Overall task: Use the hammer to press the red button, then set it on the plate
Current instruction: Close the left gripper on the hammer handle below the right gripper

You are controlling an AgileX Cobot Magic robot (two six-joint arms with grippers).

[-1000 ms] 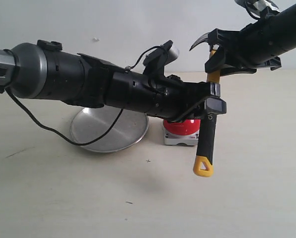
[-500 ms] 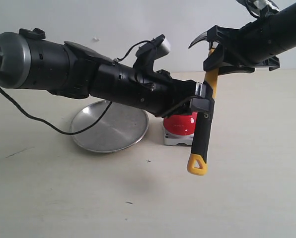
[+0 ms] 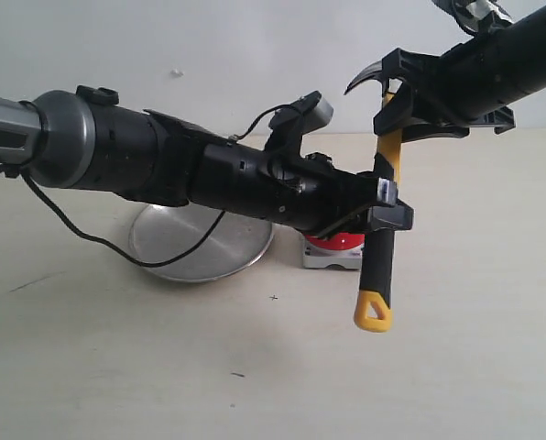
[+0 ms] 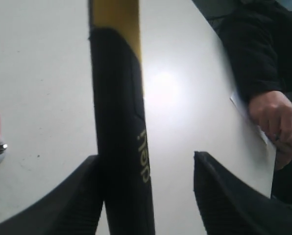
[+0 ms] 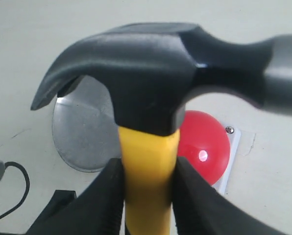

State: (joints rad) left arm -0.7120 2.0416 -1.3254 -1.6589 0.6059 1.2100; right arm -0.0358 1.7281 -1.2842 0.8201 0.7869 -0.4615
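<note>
The hammer [image 3: 380, 252] hangs near upright just right of frame centre, head up, yellow loop down, clear of the table [image 3: 117, 367]. The right gripper [image 3: 398, 115], upper right of the frame, is clamped on the yellow shaft just under the head, and its fingers [image 5: 107, 196] press both sides. The left gripper [image 3: 389, 207] reaches across from the left and straddles the black grip lower down, jaws apart. Of its fingers [image 4: 82, 196], one touches the grip and the other stands off with a gap. Likely a handover or re-grip. To do it well: centre the grip between the pads and close fully before the right one lets go, else the hammer could tip or drop. The red button [image 3: 333, 242] sits on the table just behind the handle, mostly hidden by the left arm. The plate [image 3: 200, 252] is just left of it, left of centre.
</note>
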